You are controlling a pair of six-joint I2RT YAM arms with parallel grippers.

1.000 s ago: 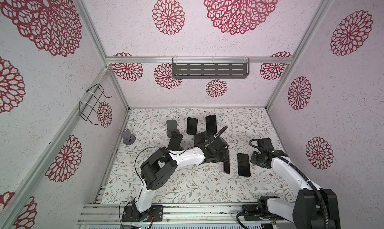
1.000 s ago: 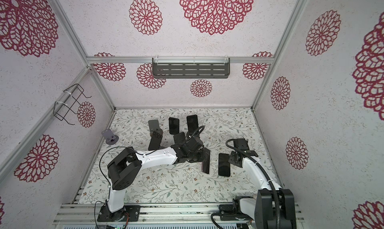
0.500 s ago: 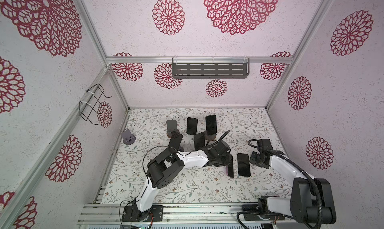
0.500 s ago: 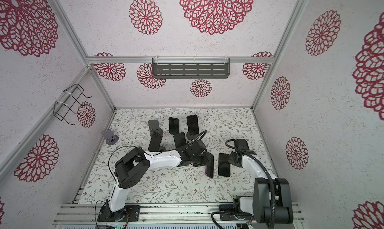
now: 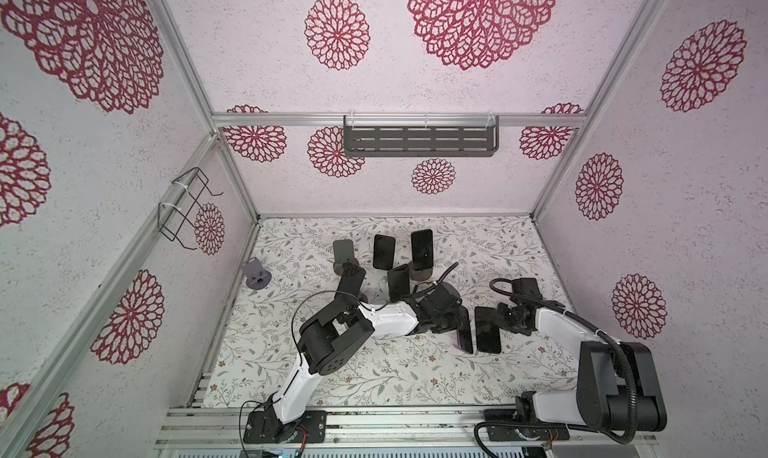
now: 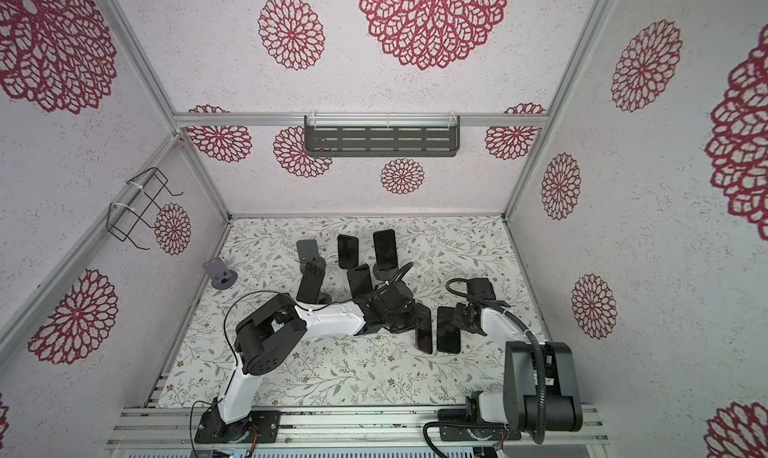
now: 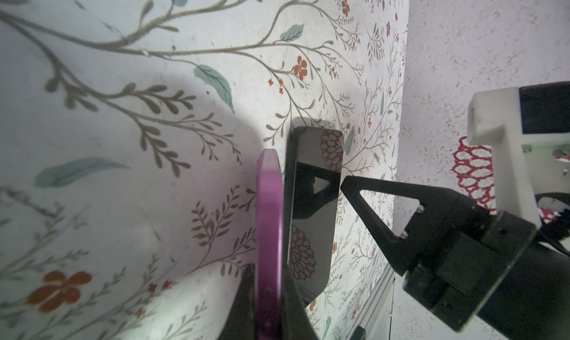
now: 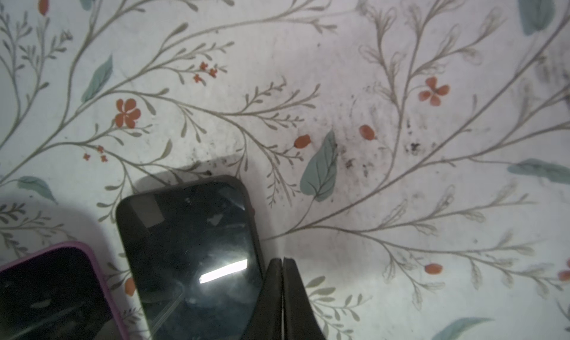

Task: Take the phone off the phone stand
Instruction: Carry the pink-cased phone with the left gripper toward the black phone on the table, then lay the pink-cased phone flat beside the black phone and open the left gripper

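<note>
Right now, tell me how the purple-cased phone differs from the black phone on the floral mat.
The purple-cased phone has a purple rim; the black phone has a dark one. The purple-cased phone is tilted steeply; the black phone lies flat, screen up. The left gripper is shut on the purple-cased phone; the black phone is free, the shut right gripper beside it. Both screens are dark.

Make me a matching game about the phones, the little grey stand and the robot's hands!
1. purple-cased phone
2. black glossy phone beside it
3. small grey plastic stand
4. right hand

A. empty, holding no phone
B. shut on nothing
C. pinched in the left hand
D. flat on the floral mat

Pairs: 1-C, 2-D, 3-A, 4-B.
</note>
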